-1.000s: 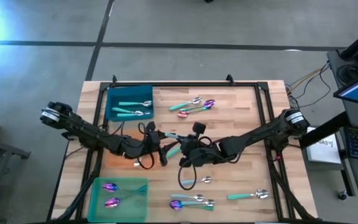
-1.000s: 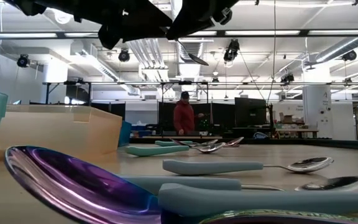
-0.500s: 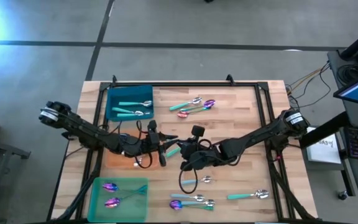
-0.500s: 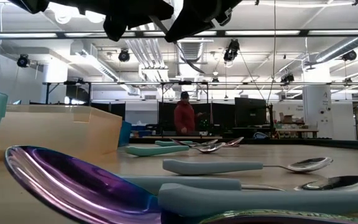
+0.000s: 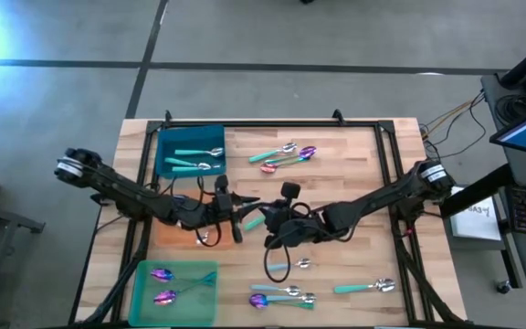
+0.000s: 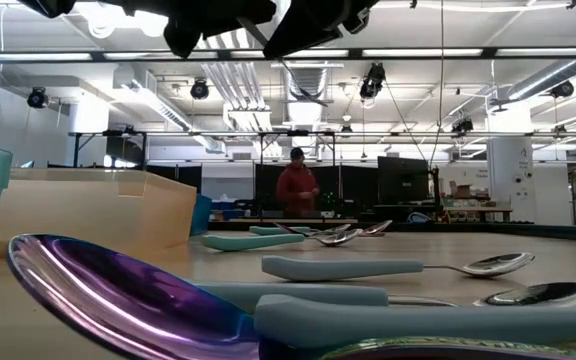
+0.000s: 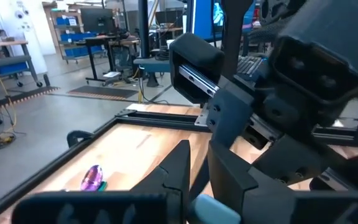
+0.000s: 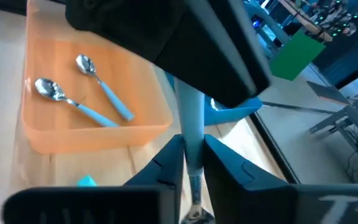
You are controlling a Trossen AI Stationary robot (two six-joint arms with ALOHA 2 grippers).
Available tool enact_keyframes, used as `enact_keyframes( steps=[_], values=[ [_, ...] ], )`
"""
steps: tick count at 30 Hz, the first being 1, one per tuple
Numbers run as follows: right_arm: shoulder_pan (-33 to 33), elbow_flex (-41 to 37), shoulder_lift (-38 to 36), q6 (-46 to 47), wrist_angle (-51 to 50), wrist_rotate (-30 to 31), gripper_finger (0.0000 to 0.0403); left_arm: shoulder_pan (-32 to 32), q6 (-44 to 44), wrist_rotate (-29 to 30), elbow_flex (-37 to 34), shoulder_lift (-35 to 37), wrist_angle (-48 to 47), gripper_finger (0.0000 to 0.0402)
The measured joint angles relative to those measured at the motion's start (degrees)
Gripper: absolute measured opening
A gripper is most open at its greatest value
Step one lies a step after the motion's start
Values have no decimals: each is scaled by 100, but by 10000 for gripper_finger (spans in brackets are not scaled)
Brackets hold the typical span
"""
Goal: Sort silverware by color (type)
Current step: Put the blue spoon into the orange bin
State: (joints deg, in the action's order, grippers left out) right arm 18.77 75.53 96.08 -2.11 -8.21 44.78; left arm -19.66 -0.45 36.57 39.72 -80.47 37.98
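I am working from the orange tray (image 8: 95,134) as my mark: a shallow, translucent plastic tub with rounded corners. Inside it lie two spoons (image 8: 73,98), their bowls polished silver and their handles matte pale blue.

Just beside that tray, above the middle of the counter (image 5: 354,183), the two arms meet nose to nose. The right gripper (image 8: 192,149) has its jaws drawn narrow onto a pale-blue-handled spoon (image 8: 190,115), pinching the slim handle close to the shiny head. The handle runs up to the left gripper (image 5: 234,212), which sits on the tray's side of the meeting point. I cannot tell whether its jaws are clamped on the handle's end.

Beyond the orange tray stands a blue tray (image 5: 165,155) holding teal-handled spoons. Nearer than it stands a green tray (image 5: 142,274) holding iridescent purple ones. Most of the loose silverware lies well apart from the orange tray:
- a mixed cluster (image 5: 286,153) by the far edge;
- several more pieces (image 5: 363,288) along the near edge.

The counter is pale butcher-block wood in a black metal frame, standing on a grey concrete floor (image 5: 290,55). At counter height a glossy purple spoon bowl (image 6: 128,290) fills the foreground. Behind it the room is a wide workshop with strip lights and ceiling ducts, and a person in a red top (image 6: 296,190) stands far back.
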Motion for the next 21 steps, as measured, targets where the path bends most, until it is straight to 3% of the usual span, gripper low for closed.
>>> enact_keyframes(
  steps=[9,16,21],
  values=[
    [-1,22,-60,-75,-9,37,137,22,284,485,-13,621,-945,5],
    [32,22,-58,1,-346,12,162,18,-972,771,-13,1602,-3646,5],
    [32,20,-55,588,-927,-21,164,-112,-2089,761,-13,2445,-5565,5]
  ],
)
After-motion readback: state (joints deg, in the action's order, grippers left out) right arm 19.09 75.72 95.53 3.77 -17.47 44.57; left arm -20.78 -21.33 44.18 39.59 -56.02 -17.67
